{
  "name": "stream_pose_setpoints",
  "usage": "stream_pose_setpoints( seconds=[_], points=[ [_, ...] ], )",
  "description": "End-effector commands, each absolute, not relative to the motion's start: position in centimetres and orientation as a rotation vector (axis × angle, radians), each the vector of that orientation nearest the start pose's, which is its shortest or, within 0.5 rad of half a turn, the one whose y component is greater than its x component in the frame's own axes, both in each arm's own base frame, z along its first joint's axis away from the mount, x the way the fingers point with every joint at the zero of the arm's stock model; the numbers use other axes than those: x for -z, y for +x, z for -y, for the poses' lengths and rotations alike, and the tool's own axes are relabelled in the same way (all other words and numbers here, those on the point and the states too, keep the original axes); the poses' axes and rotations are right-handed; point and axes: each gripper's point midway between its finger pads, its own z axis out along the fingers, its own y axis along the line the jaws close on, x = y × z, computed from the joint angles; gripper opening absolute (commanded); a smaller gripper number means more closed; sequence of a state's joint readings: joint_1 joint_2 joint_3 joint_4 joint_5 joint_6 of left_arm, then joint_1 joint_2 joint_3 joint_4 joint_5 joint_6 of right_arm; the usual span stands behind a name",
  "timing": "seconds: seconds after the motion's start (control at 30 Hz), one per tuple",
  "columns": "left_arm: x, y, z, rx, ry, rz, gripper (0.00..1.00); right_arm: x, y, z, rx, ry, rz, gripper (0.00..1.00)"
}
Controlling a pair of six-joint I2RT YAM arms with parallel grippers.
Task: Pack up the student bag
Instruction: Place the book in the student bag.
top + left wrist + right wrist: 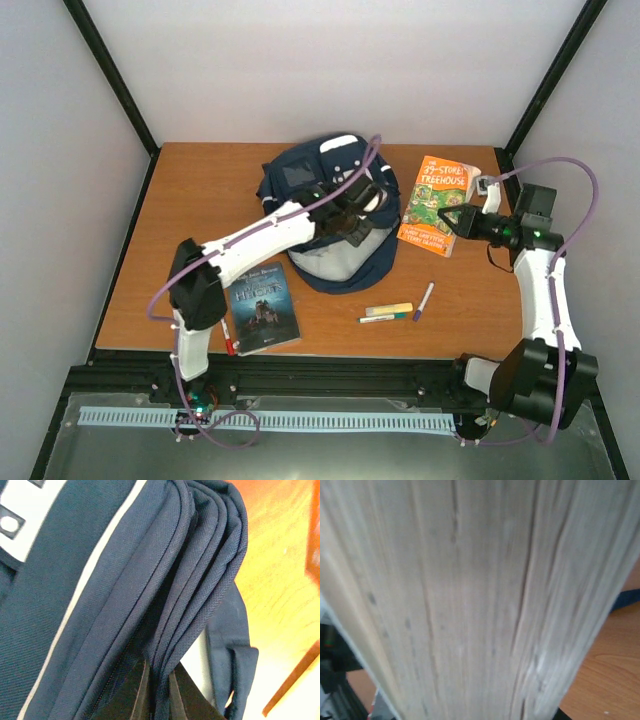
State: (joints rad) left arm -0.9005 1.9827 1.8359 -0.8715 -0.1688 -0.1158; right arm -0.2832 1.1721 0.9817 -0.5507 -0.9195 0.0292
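Navy student bag [300, 180] sits centre-far on the table [200, 210]; left gripper [350, 222] pinched nearly closed on a fold of its rim fabric; right gripper [453, 218] clamps the Treehouse book [432, 190] by its page edge, just right of the bag, long axis pointing away.

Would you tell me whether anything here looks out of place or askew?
Nothing is spilled or damaged. One red marker lies at the near edge of the table beside the dark book, apart from the other pens. The left gripper pinches a bunched fold of the student bag.
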Motion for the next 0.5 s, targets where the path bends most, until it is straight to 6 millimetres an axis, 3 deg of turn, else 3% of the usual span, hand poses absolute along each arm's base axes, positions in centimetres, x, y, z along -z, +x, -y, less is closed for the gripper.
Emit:
stream_pose_setpoints(
  seconds=[0.0, 0.27, 0.47],
  points=[
    [-24.4, 35.1, 36.7, 0.173, 0.79, -2.226, 0.01, -25.3, 31.8, -6.2, -1.142, -0.06, -2.164, 0.03],
    [-26.4, 36.0, 35.5, 0.236, 0.699, -2.205, 0.01, -20.7, 28.9, -8.5, -1.422, 0.092, -2.388, 0.03],
    [-26.4, 36.1, 35.6, 0.283, 0.685, -2.213, 0.01, -18.0, 25.7, -13.4, -1.471, -0.057, -2.537, 0.03]
  ],
)
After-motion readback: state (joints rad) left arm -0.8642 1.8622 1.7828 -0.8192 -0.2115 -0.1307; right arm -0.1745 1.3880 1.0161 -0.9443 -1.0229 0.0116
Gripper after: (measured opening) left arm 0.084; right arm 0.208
